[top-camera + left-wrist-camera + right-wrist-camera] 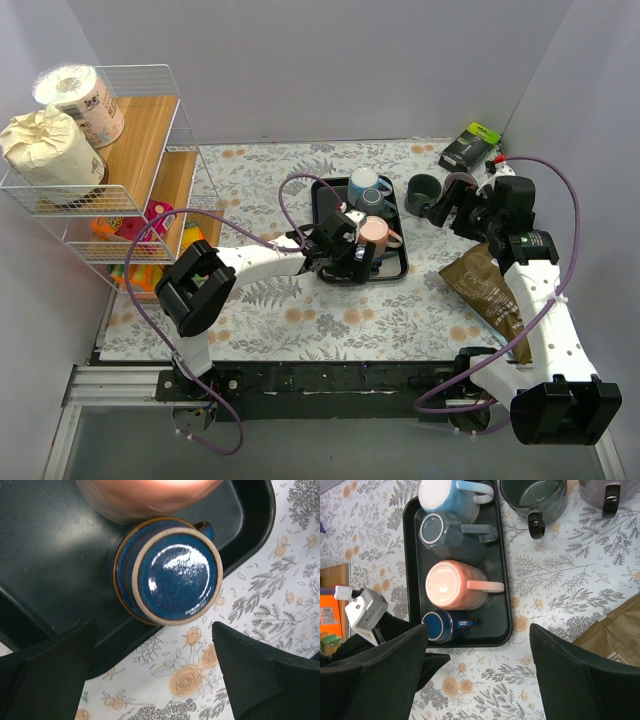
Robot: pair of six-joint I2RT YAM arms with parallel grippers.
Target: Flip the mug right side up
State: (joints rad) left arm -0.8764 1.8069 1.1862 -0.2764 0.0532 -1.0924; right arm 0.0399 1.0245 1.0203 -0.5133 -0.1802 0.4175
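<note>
Mugs [455,585], four inverted, on one tray [494,611]

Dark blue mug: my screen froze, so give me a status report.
Left gripper open, above dark blue mug. Mug upside down on tray. Pink mug close beside it. Right gripper open, empty.

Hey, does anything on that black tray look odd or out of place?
Yes. On the black tray, the light blue mug, grey mug, pink mug and small dark blue mug all stand bottom up.
</note>
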